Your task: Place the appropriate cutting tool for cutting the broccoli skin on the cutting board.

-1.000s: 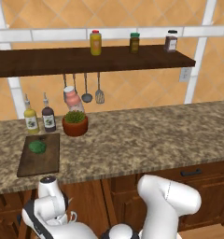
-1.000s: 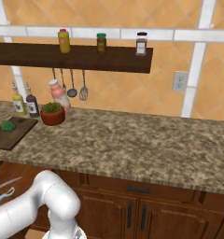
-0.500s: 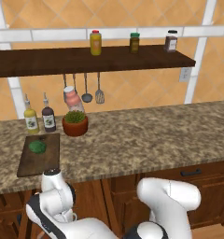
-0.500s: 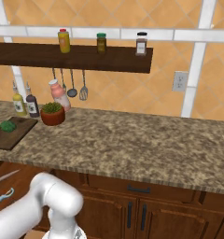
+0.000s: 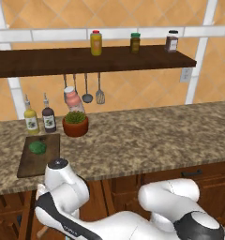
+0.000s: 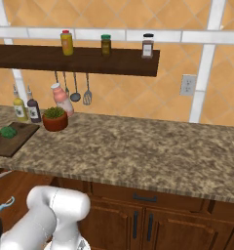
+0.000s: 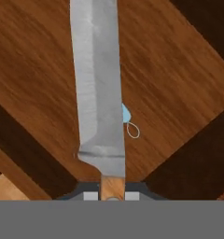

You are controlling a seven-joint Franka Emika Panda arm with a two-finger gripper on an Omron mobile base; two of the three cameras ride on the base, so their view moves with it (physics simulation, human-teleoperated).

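At the bottom centre of the hand view, I saw my gripper (image 7: 112, 195) clamped on the knife (image 7: 97, 84), blade running up the frame. Far left on the worktop (image 5: 147, 140), the broccoli (image 5: 37, 147) sat on the cutting board (image 5: 39, 161).

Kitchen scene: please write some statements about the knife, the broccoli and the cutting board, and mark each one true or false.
1. The broccoli lies on the cutting board. True.
2. The knife lies on the cutting board beside the broccoli. False: the hand view shows its handle at the gripper, over a wooden surface.
3. A potted plant stands on the counter right of the board. True.
4. Three containers stand on the wall shelf. True.
5. The peeler covers the knife blade. False: the blade partly hides it.
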